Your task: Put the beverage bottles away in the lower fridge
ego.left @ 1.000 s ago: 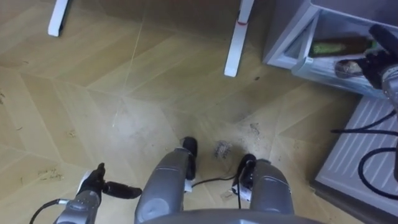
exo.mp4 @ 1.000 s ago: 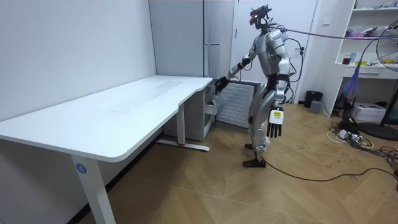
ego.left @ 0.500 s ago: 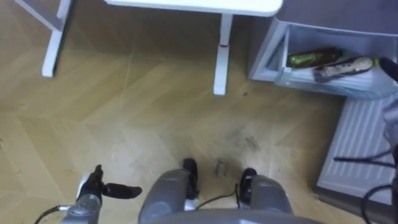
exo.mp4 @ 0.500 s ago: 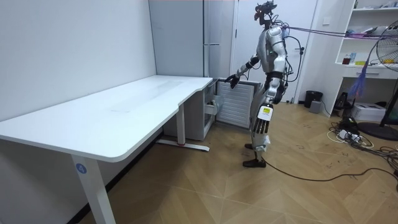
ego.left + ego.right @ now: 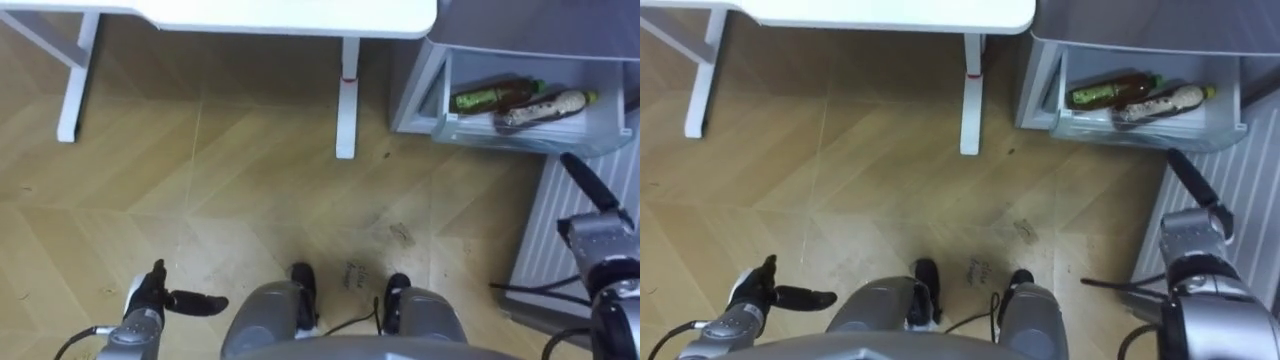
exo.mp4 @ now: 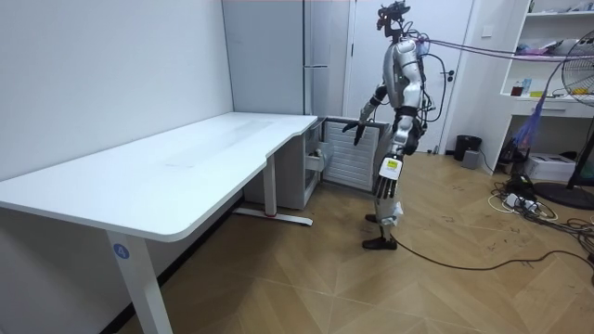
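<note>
Both eye views look steeply down from the robot's head at the floor (image 5: 200, 200) by its feet. The desk (image 5: 250, 15) edge runs along the top, the open fridge drawer (image 5: 438, 90) sits upper right, and the two views are slightly offset. The room view stands a few metres off, side-on — whole robot, desk, fridge (image 6: 278, 65).

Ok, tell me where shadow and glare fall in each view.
Left eye view: the table shades the floor beneath it, a pale sheen lies on the boards mid-frame, and the bottles in the fridge drawer are plainly lit. Room view: soft shadow under the table, no glare on the wall.
</note>
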